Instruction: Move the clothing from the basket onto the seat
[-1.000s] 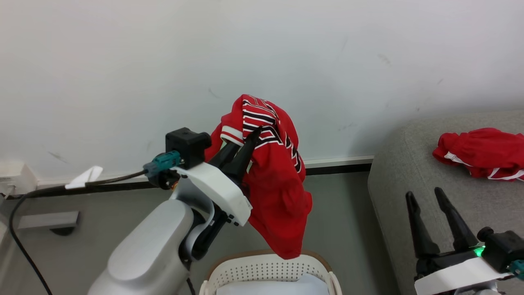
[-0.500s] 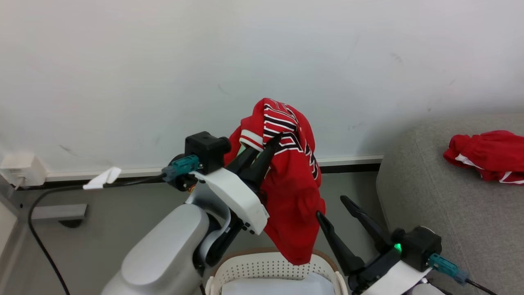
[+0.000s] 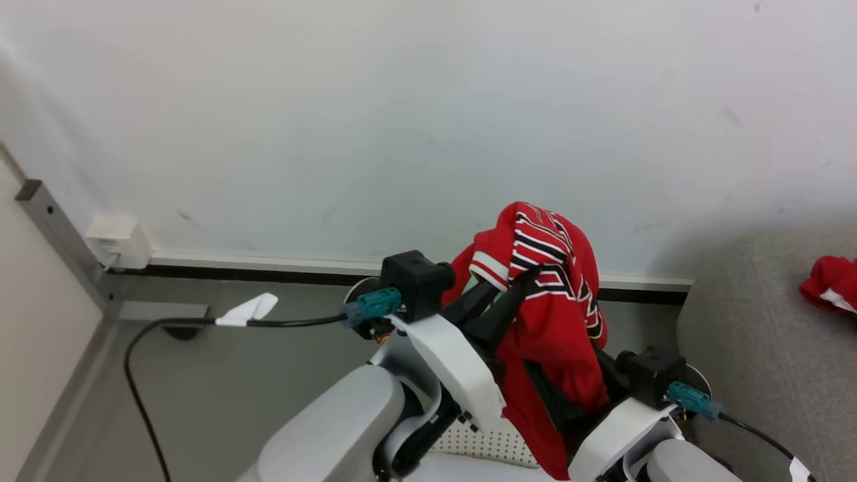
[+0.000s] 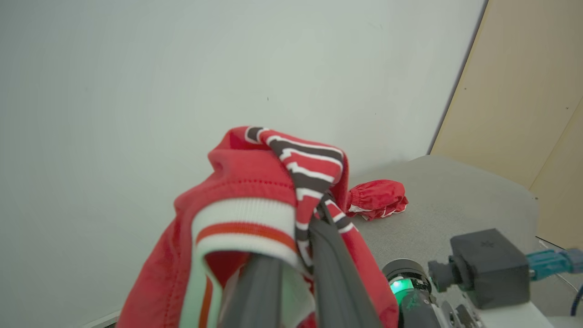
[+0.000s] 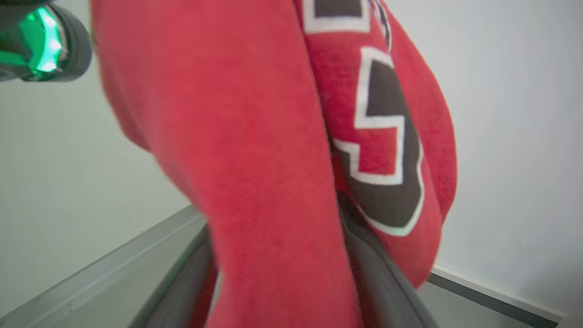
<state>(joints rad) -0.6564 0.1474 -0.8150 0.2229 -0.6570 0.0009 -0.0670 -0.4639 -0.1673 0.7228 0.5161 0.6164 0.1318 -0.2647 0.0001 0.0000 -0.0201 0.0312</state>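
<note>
**Head view, centre right.** My left gripper (image 3: 519, 281) pinches a red jersey (image 3: 559, 321) with black-and-white striped trim. Its two dark fingers are pressed together on the fabric. The jersey drapes over the fingertips and hangs to the lower edge of the frame, above the perforated cream laundry basket (image 3: 492, 443) at bottom centre.

**Left wrist view, bottom centre.** I see the same grip here. A white-and-red band of the jersey folds over the fingers (image 4: 339, 273).

**Head view, lower right.** My right gripper (image 3: 559, 402) sits under the hanging cloth and its fingers are partly hidden by it.

**Right wrist view, bottom edge.** The right gripper's fingers (image 5: 387, 282) stand spread. The jersey hangs between them, showing a black numeral outlined in white. I cannot see the fingertips.

**Head view, right edge.** The grey sofa (image 3: 756, 335) fills this side. A second red garment (image 3: 830, 286) with white trim lies on it at the far right, well apart from the jersey.

**Head view, left of centre.** A black cable (image 3: 294, 322) runs leftward from the left wrist.
</note>
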